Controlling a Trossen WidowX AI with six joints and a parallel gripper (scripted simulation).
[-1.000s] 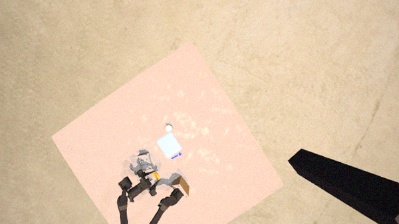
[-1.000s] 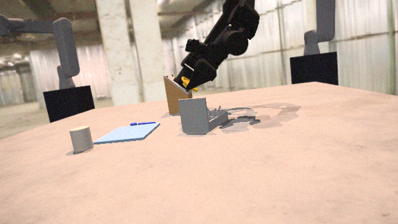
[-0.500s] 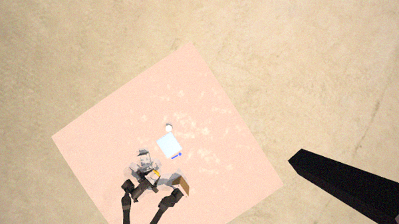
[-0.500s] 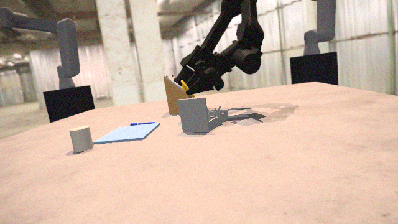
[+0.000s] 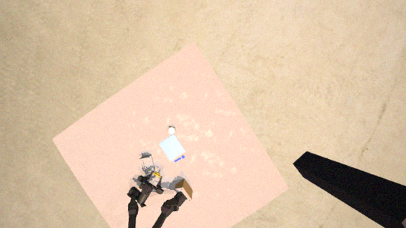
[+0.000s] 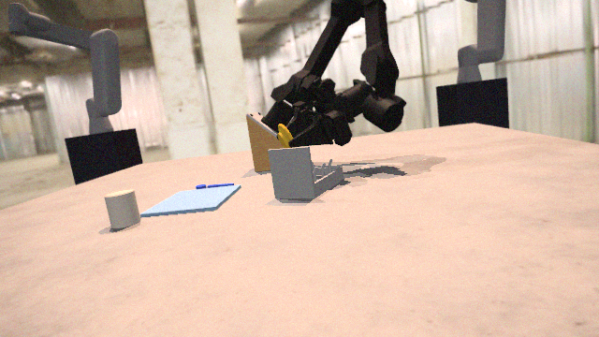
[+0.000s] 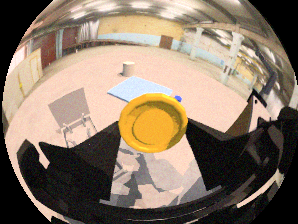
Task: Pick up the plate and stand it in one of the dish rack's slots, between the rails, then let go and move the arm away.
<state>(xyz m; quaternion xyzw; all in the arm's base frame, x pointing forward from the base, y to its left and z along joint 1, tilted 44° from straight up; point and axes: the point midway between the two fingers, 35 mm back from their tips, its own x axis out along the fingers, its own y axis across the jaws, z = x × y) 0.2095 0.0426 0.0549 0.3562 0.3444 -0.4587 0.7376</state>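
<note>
The arm bends low at mid-frame in the exterior view — gripper [image 6: 289, 133] clamped on the round yellow plate [image 6: 284, 135], held on edge just above the boxy grey rack [image 6: 290, 174].

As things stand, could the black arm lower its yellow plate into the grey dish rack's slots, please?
Probably yes: the gripper, shut on the round yellow plate, hangs just above the grey dish rack, and nothing visible lies between plate and rails.
</note>
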